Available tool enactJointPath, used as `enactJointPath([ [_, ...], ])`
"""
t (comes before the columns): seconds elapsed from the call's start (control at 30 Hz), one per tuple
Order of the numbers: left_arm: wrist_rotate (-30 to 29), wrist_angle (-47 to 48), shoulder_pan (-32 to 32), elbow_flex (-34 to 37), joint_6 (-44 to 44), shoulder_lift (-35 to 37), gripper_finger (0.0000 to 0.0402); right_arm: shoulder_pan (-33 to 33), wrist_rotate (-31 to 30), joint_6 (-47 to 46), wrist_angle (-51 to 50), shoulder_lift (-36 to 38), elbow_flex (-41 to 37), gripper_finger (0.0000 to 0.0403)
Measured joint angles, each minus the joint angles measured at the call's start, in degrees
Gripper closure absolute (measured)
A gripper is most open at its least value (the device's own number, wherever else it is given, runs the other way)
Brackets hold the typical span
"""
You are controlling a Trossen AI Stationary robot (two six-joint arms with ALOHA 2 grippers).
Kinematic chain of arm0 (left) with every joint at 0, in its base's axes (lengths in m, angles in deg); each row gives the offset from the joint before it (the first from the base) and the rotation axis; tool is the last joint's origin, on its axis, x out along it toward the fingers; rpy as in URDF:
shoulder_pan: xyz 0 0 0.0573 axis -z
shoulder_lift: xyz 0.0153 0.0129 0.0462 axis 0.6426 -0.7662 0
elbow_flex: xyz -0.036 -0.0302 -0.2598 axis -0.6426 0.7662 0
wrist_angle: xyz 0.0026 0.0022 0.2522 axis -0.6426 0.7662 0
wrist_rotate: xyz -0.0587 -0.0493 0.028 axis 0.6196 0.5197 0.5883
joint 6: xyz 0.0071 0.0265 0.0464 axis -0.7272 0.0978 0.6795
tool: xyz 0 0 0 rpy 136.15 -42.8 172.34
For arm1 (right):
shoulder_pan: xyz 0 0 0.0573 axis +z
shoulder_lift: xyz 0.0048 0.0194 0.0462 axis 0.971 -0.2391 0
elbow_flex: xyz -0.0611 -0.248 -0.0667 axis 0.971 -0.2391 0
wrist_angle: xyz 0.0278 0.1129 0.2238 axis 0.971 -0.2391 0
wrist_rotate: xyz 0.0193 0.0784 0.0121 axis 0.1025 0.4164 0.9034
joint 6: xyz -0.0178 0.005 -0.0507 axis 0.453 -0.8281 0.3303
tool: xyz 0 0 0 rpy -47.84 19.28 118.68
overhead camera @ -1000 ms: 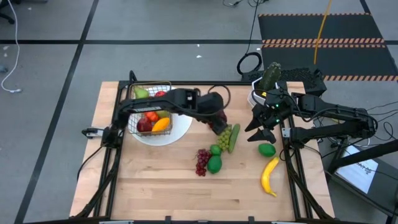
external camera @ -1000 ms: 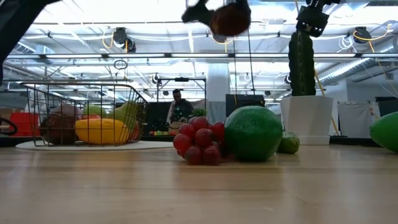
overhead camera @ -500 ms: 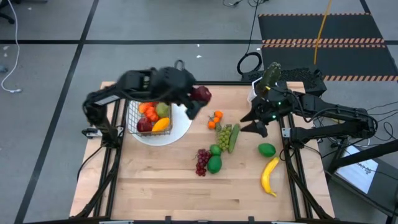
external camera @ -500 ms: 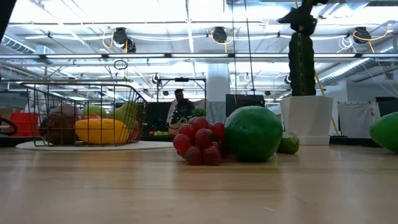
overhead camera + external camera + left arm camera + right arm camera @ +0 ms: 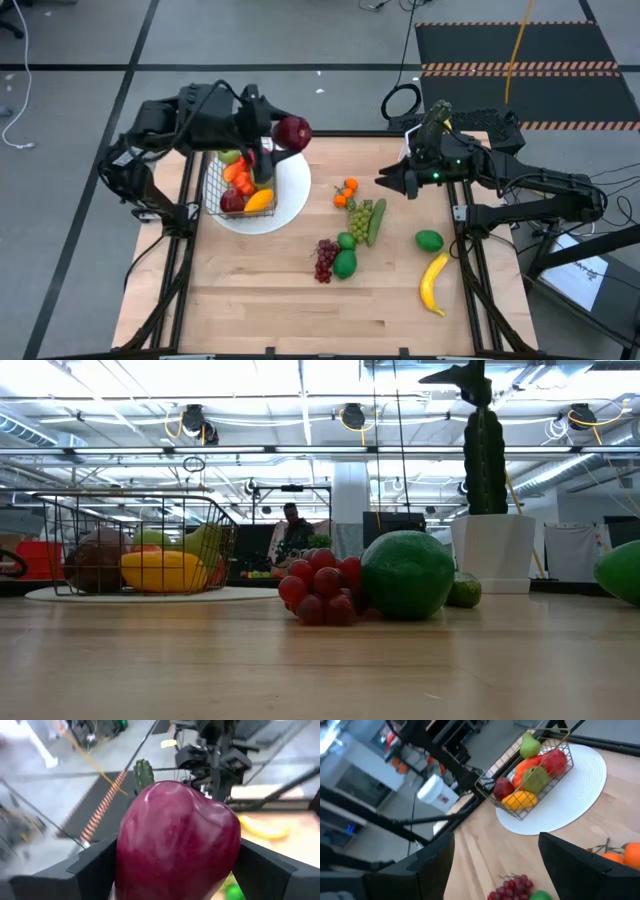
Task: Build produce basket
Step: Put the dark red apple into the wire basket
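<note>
Left gripper (image 5: 283,135), jaws clenched on a red apple (image 5: 293,132), has swung over the basket (image 5: 243,178); still high up. Right gripper (image 5: 392,180) hovers released near the worktop's far right corner.

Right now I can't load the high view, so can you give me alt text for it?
Seen from above, the left gripper holds a dark red apple above the wire basket of fruit on a white plate. Oranges, cucumber, grapes, limes and a banana lie loose on the wooden table; the right gripper hangs empty near the cactus.
</note>
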Motion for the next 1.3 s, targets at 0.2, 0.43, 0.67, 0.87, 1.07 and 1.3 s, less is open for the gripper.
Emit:
enactJointPath([
  [0.2,0.01,-2.90,0.55,-0.02,10.72,0.78,0.0062,0.00,-0.53,-4.68,0.08,-0.31,0.01,0.0122],
  [0.43,0.27,-5.10,1.42,0.02,26.90,0.82,0.0062,0.13,-0.54,-9.74,0.05,-2.04,0.01,0.0122],
  [0.67,-0.21,-4.99,1.39,0.02,37.38,0.81,0.0062,1.28,-2.72,-12.56,0.10,-3.88,0.01,0.0122],
  [0.87,-0.21,-4.99,1.41,0.02,38.12,0.81,0.0062,3.10,-4.03,-13.68,0.75,-4.20,0.01,0.0122],
  [1.07,-0.21,-4.95,1.41,0.02,37.32,0.79,0.0062,4.44,-9.13,-12.98,1.69,-4.20,0.01,0.0122],
  [1.3,-0.23,-4.88,1.41,0.02,32.92,0.79,0.0062,4.44,-9.30,-10.54,1.80,-4.20,0.01,0.0122],
])
